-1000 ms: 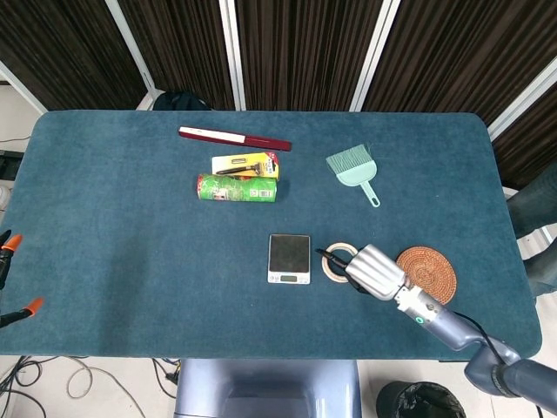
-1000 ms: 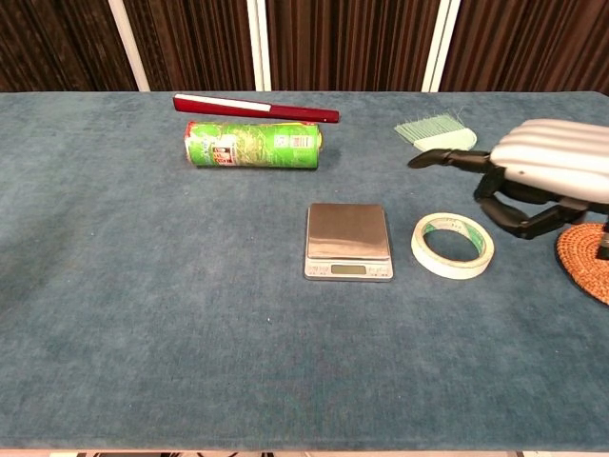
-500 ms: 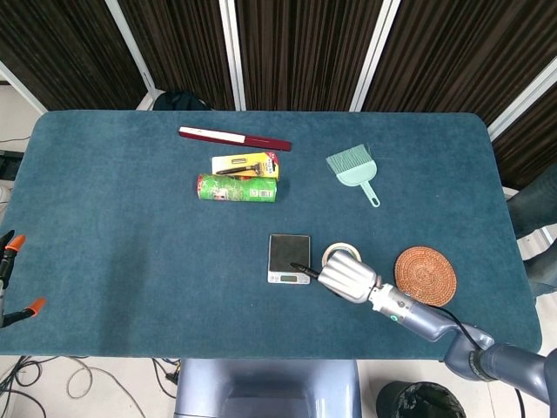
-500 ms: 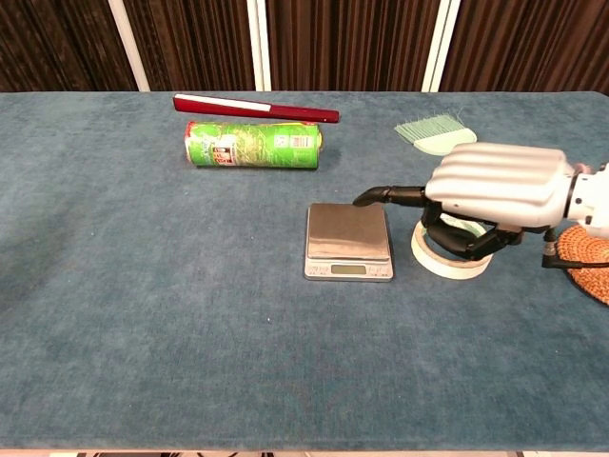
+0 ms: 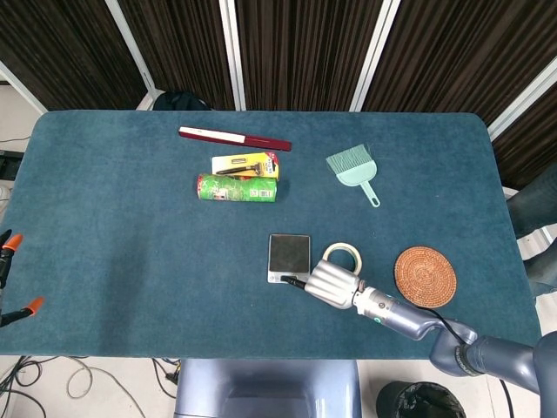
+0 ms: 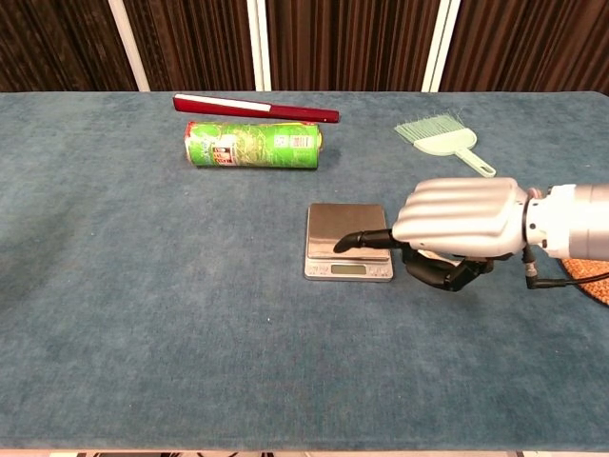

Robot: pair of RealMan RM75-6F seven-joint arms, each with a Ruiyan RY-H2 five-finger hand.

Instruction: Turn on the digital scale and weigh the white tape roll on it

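Right hand [image 6: 463,231] empty, one finger out over scale [image 6: 347,233], tape roll [image 5: 341,257] half hidden.

A table [image 5: 130,226] covered in dark teal cloth. Toward its far side lies a long dark red bar with a white stripe [image 5: 234,138]. Just in front of it sits a yellow packaged item [image 5: 245,165], and touching that, a green cylindrical can [image 5: 237,188] lying on its side. To the right is a small mint-green hand brush [image 5: 353,170], bristles pointing away. A round woven coaster [image 5: 426,276] lies near the table's right front corner.
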